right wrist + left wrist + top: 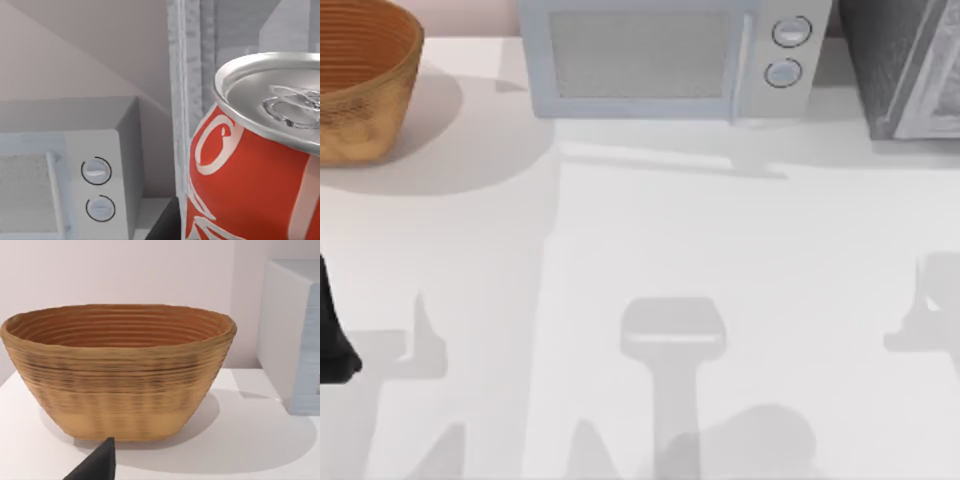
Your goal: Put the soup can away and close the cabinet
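The right wrist view looks from very near at the soup can (250, 165), with its red label, white lettering and silver top with the pull tab; it stands close under the camera, so I judge that the right arm carries it, but the fingers themselves are hidden and I cannot tell whether they are closed on it. The long axis of the can is a little tilted in this view. Just behind the can rises the pale grey door frame of the cabinet (186, 100), with a paler space beyond it that I take for the open inside. So the can lies between the wrist and the cabinet opening, and the coming move, as I judge it, is to push it forward past that frame and set it down upright inside. Beside the cabinet stands the microwave (95, 175) with its two round knobs. In the top view the cabinet (905, 70) is at the far right corner of the table (650, 250), its door standing out at an angle, so the right arm is clearly the nearer one. A dark tip of the left gripper (97, 465) points at the woven basket (117, 370), which stands at the far left; its fingers I cannot judge.
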Controlling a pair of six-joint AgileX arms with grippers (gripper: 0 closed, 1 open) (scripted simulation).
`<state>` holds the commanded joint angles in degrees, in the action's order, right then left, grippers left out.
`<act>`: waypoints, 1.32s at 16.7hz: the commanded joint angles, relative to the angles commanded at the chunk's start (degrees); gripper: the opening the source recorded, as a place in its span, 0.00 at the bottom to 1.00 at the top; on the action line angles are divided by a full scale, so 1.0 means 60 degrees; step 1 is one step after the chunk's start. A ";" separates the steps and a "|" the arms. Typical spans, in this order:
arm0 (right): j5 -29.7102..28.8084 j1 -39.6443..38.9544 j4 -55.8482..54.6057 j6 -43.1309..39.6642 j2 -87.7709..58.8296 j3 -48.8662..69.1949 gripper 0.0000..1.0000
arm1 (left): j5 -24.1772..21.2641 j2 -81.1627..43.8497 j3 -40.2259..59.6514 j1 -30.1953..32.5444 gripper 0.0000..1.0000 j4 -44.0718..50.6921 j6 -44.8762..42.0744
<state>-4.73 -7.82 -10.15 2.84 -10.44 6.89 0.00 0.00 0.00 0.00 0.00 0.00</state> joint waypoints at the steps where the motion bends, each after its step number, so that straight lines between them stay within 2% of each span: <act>1: 0.0240 0.0333 0.0426 -0.0113 0.0538 -0.0287 0.00 | 0.0000 0.0000 0.0000 0.0000 1.00 0.0000 0.0000; 5: 0.0756 0.1240 0.1621 -0.0449 0.1696 -0.1092 0.00 | 0.0000 0.0000 0.0000 0.0000 1.00 0.0000 0.0000; 12: 0.0762 0.1267 0.1675 -0.0451 0.1654 -0.1057 0.00 | 0.0000 0.0000 0.0000 0.0000 1.00 0.0000 0.0000; 15: 0.0663 0.1196 0.1748 -0.0476 0.1174 -0.0266 0.00 | 0.0000 0.0000 0.0000 0.0000 1.00 0.0000 0.0000; 22: 0.0322 0.0842 0.2653 -0.0437 -0.1396 0.2965 0.00 | 0.0000 0.0000 0.0000 0.0000 1.00 0.0000 0.0000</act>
<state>-2.80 -2.77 5.77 0.22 -18.81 24.68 0.00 0.00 0.00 0.00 0.00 0.00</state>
